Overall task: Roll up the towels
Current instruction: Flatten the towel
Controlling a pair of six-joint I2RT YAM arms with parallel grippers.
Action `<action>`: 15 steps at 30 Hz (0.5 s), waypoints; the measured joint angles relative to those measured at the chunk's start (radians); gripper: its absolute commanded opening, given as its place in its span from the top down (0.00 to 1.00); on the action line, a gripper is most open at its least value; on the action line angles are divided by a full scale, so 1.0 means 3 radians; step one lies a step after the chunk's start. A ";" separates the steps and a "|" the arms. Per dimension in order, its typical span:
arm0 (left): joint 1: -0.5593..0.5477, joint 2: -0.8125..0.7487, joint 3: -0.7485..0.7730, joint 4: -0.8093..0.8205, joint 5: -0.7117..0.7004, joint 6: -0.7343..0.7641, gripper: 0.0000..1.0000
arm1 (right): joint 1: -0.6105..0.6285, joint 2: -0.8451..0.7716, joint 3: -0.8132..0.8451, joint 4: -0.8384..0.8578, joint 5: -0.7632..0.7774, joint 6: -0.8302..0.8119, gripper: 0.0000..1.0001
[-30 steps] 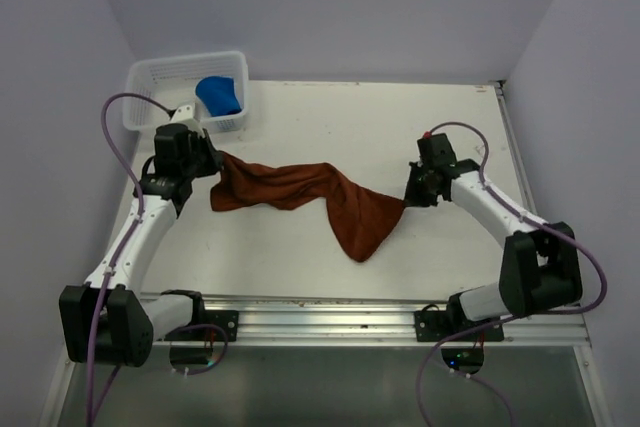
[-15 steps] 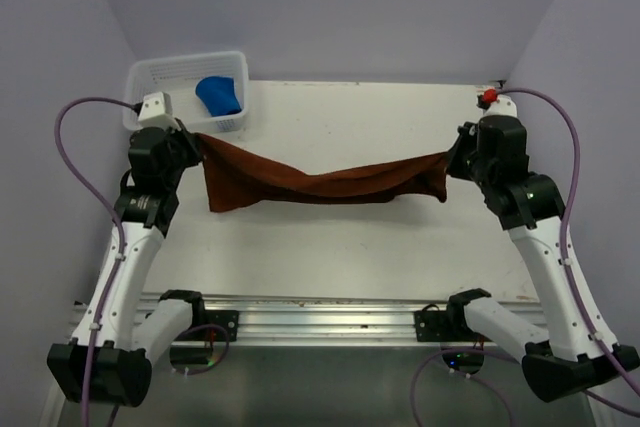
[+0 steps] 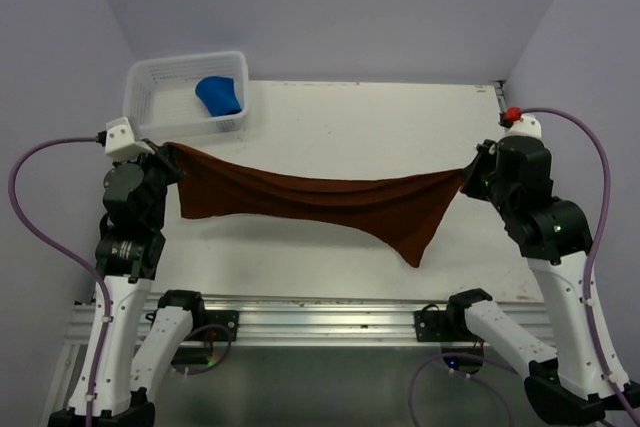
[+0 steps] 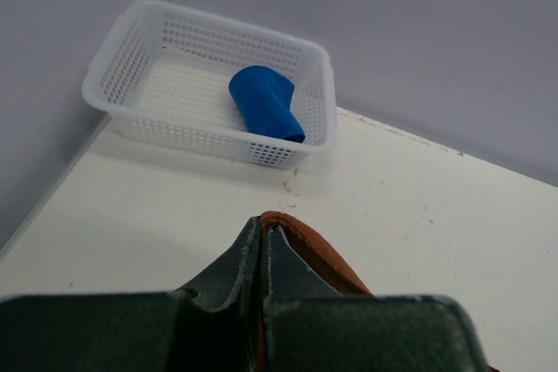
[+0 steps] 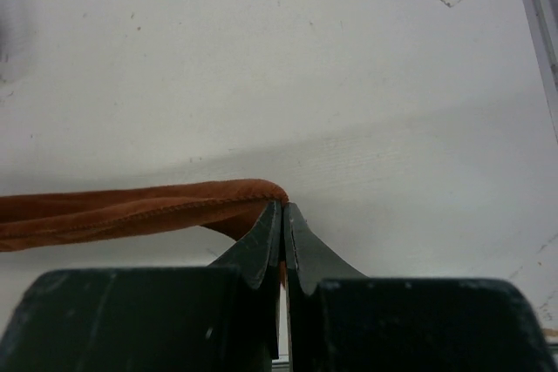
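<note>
Rust-brown cloth towel [image 3: 320, 199] strung btwn both claws, held up over white worktop [image 3: 350, 117]. Sags in mid; one corner droops lower nr R end, can't tell if it touches worktop. L claw [image 3: 168, 150] pinched tight on towel's L end, cloth edge visible btwn closed fingers in wrist view. R claw [image 3: 468, 175] clamped same way on R end. Bright blue towel [image 3: 220, 95], rolled, lies in white plastic mesh basket [image 3: 150, 77] at far L corner of worktop, just beyond L claw.
</note>
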State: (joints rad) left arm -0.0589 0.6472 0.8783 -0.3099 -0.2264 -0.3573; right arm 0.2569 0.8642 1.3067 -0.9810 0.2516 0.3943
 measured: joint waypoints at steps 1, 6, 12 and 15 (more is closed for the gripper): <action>0.0000 -0.0017 -0.0011 -0.0048 -0.0051 -0.0011 1.00 | 0.0000 -0.0013 0.0033 -0.0039 0.0006 0.0015 1.00; 0.0000 -0.0226 -0.0034 -0.0277 -0.0234 -0.0196 1.00 | 0.0000 -0.0135 0.0235 -0.0247 0.0069 0.0042 1.00; 0.0000 -0.0556 -0.0022 -0.0576 -0.0385 -0.0600 1.00 | 0.0000 -0.0403 0.0338 -0.0532 0.0193 0.0078 1.00; 0.0000 -0.0635 0.0000 -0.0746 -0.0455 -0.0771 1.00 | 0.0000 -0.0505 0.0355 -0.0661 0.0281 0.0118 1.00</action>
State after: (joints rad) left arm -0.0589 0.4568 0.8783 -0.5339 -0.3630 -0.5884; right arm 0.2569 0.7128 1.4132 -1.1793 0.3359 0.4297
